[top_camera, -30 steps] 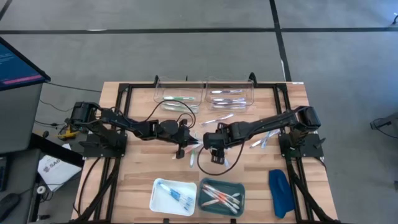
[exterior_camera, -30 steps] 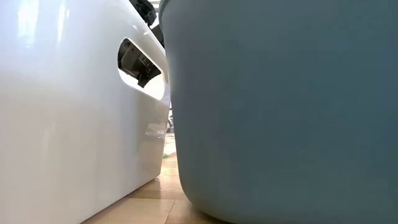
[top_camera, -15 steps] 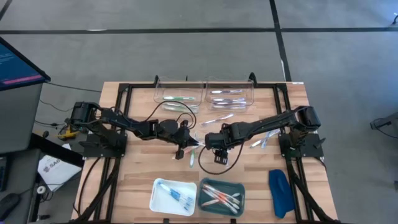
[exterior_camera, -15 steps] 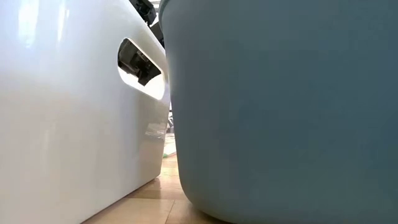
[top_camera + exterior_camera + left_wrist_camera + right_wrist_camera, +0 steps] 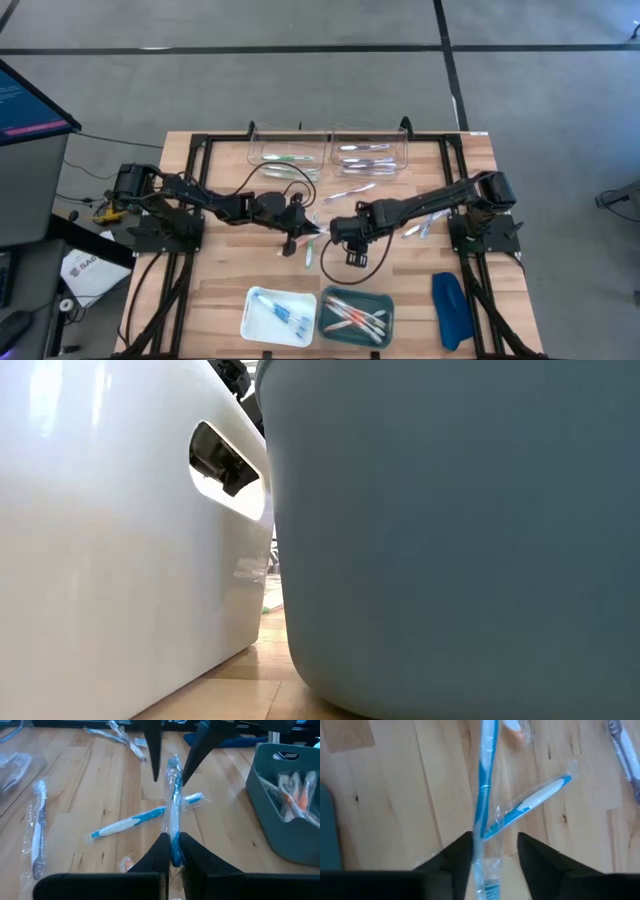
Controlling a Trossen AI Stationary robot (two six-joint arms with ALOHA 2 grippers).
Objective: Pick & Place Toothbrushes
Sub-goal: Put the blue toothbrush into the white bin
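At table centre, left claw (image 5: 171, 851) is clamped on a blue wrapped toothbrush (image 5: 174, 810), held off the wood. Its long axis runs straight out from the fingertips toward the right claw (image 5: 492, 842), which faces it w/ fingers spread, the brush's far end sitting between them; likely a handover, right arm nearest. Under it, a 2nd blue brush (image 5: 131, 822) lies flat, crossing at an angle. Beyond, a grey bin (image 5: 280, 805) holds orange brushes. More wrapped brushes lie farther off.
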